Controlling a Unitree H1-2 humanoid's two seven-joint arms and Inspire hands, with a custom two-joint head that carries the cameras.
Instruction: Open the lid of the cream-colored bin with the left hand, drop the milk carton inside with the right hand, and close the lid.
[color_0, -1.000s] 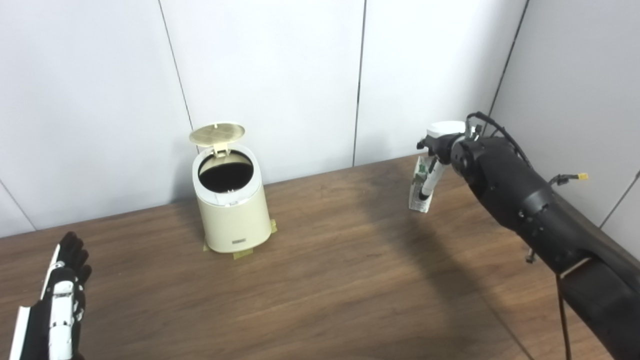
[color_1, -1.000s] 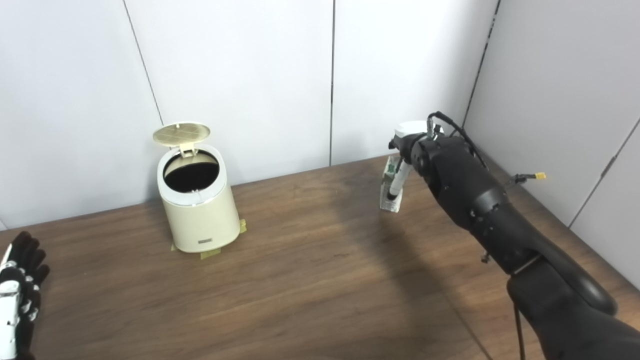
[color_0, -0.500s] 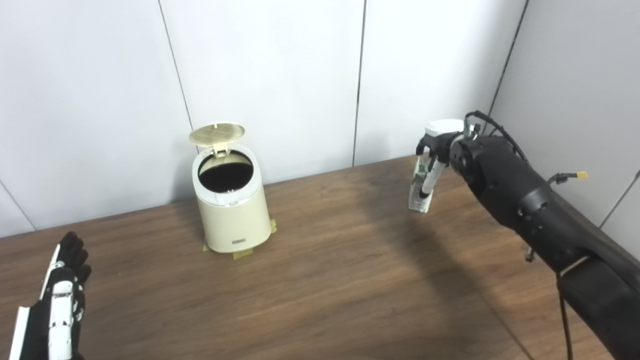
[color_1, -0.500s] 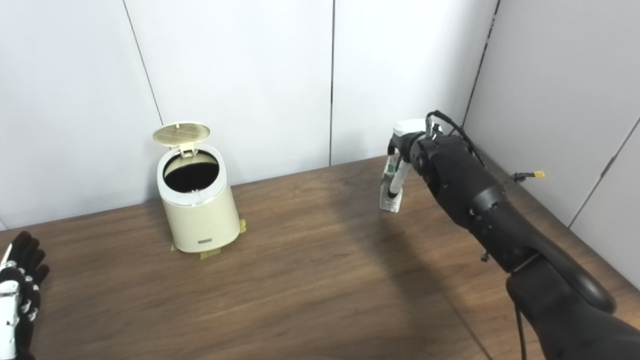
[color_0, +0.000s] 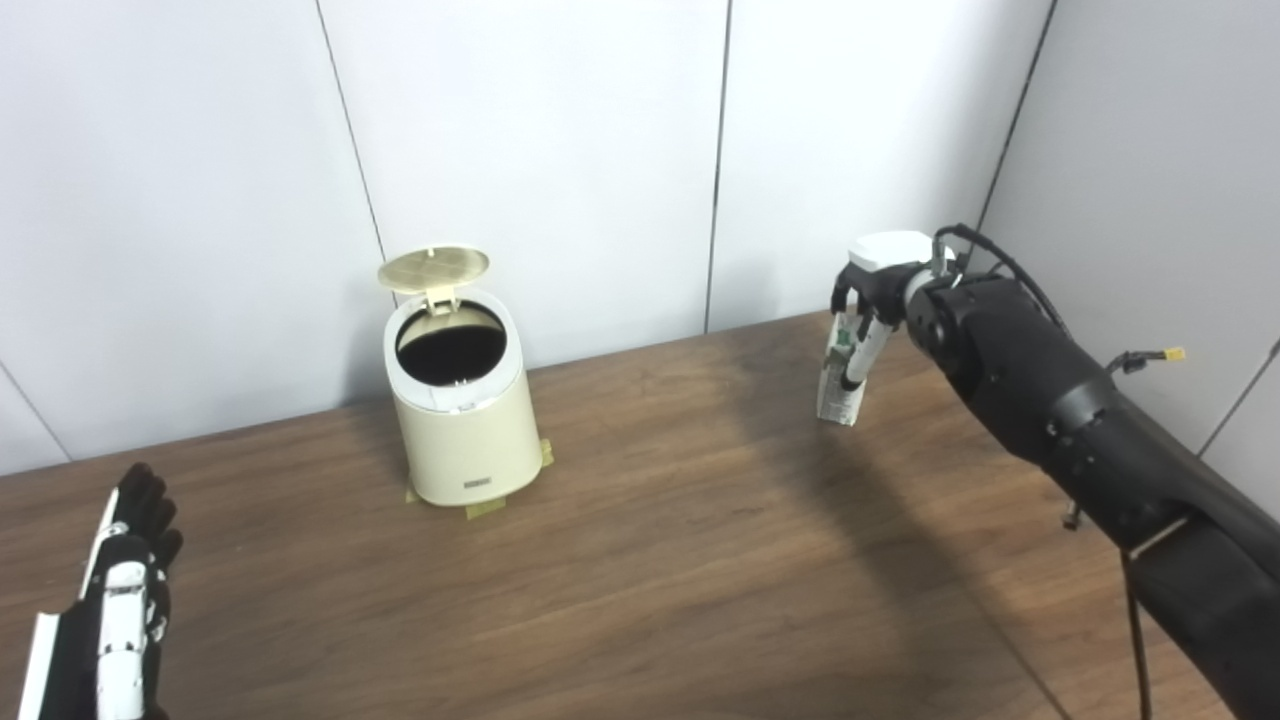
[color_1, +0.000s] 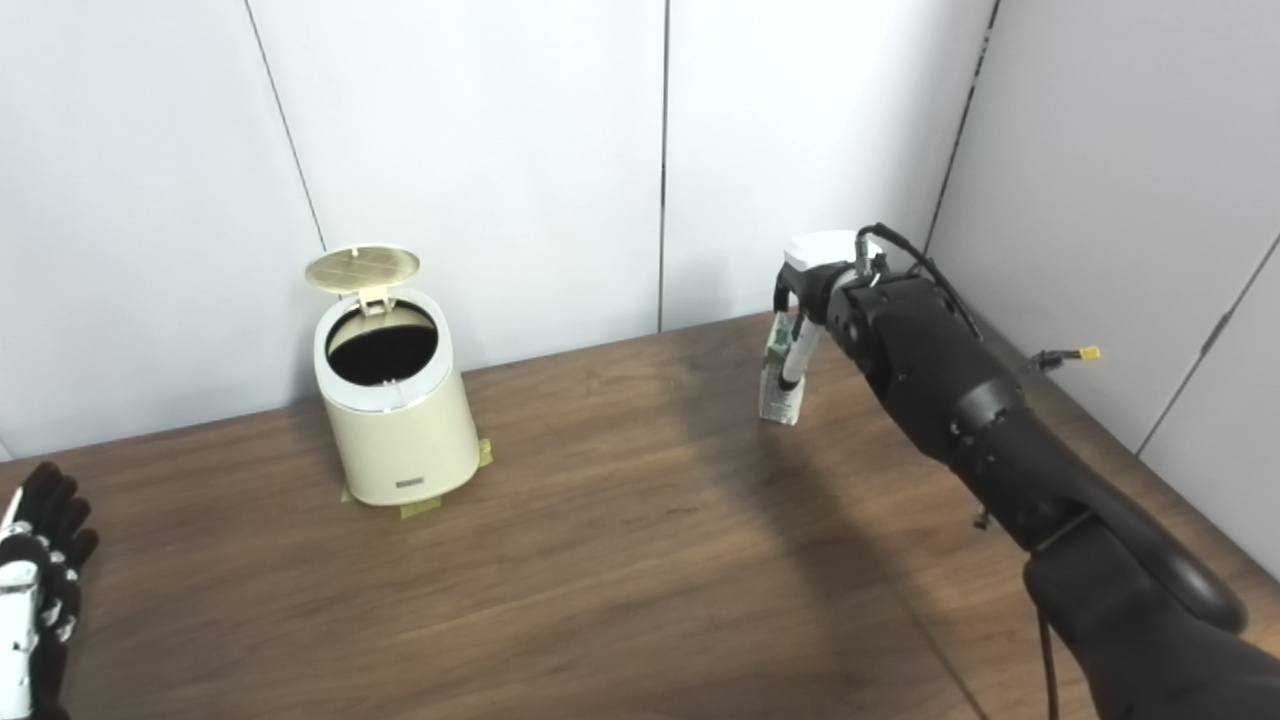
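Honestly, my worry is the long carry: the table (color_0: 640, 560) has the cream bin (color_0: 462, 420) well apart from my right hand (color_0: 868, 300), lid (color_0: 434, 266) standing open. Fingers are wrapped on the milk carton (color_0: 838, 385), a top-heavy pinch, so it could swing loose. Left hand (color_0: 125, 590) sits idle, fingers extended, holding nothing.

Pretty bare setup here: a dark brown wood-grain table (color_0: 640, 560) pushed into a corner, with plain white panel walls (color_0: 540, 140) behind it, split by thin dark vertical seams. A greyer wall (color_1: 1130, 190) runs along the right side. Lighting is soft and even, with a broad shadow across the tabletop
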